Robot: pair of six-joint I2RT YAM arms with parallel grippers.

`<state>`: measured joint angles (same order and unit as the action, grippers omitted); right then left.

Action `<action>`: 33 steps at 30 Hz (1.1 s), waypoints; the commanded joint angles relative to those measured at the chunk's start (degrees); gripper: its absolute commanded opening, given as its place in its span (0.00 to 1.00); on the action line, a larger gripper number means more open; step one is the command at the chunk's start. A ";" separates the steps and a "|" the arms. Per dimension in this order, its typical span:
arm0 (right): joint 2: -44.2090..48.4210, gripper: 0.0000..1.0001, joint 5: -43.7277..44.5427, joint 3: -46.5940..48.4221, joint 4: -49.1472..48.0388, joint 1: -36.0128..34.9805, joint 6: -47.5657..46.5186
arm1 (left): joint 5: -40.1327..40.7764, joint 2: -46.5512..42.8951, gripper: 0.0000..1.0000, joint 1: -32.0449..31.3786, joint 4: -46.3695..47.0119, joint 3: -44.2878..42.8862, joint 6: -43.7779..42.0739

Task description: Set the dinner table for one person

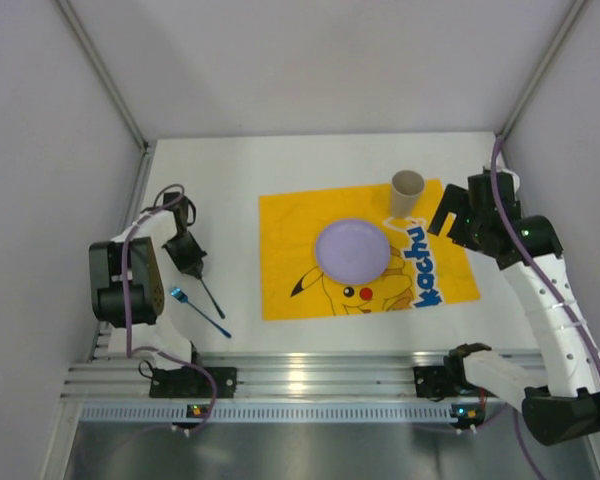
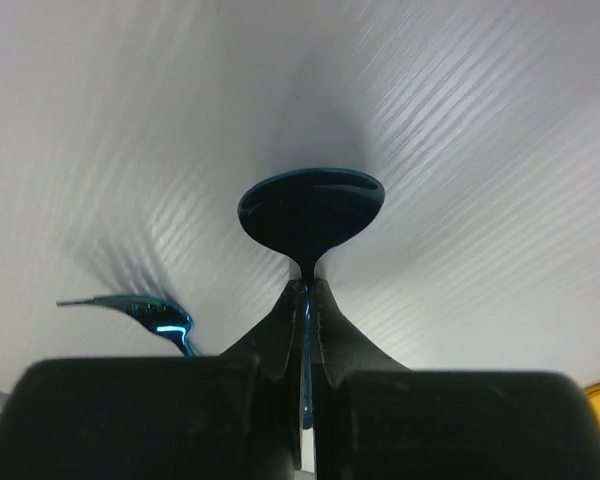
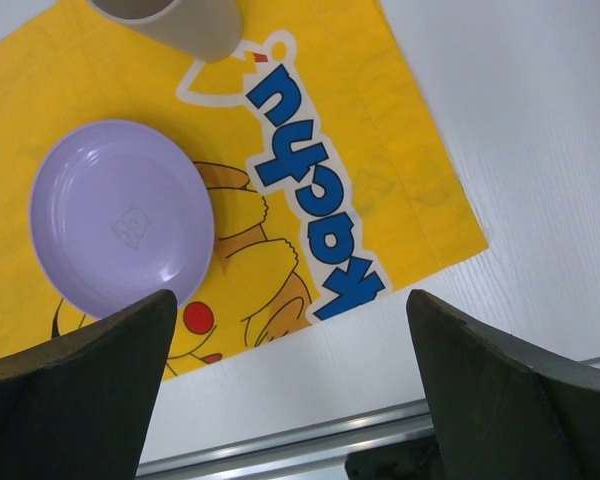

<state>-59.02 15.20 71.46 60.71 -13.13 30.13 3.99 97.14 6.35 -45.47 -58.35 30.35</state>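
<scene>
Left gripper was clamped on the spoon at its neck over the table, left of the mat, right gripper gaping; so thin a hold could let the spoon swivel or slip.

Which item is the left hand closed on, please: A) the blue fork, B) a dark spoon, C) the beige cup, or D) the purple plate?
B: in the left wrist view the left hand pinches the spoon just behind its bowl, while the fork lies free off to one side.
</scene>
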 commanded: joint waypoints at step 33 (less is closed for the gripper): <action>-7.86 1.00 -34.71 -6.68 -37.32 -15.26 7.04 | -9.79 12.02 0.00 -43.35 -2.43 -60.04 19.04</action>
<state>-66.76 -17.21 65.98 31.20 -27.64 33.74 -3.14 110.32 -37.04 -47.05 -114.72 46.52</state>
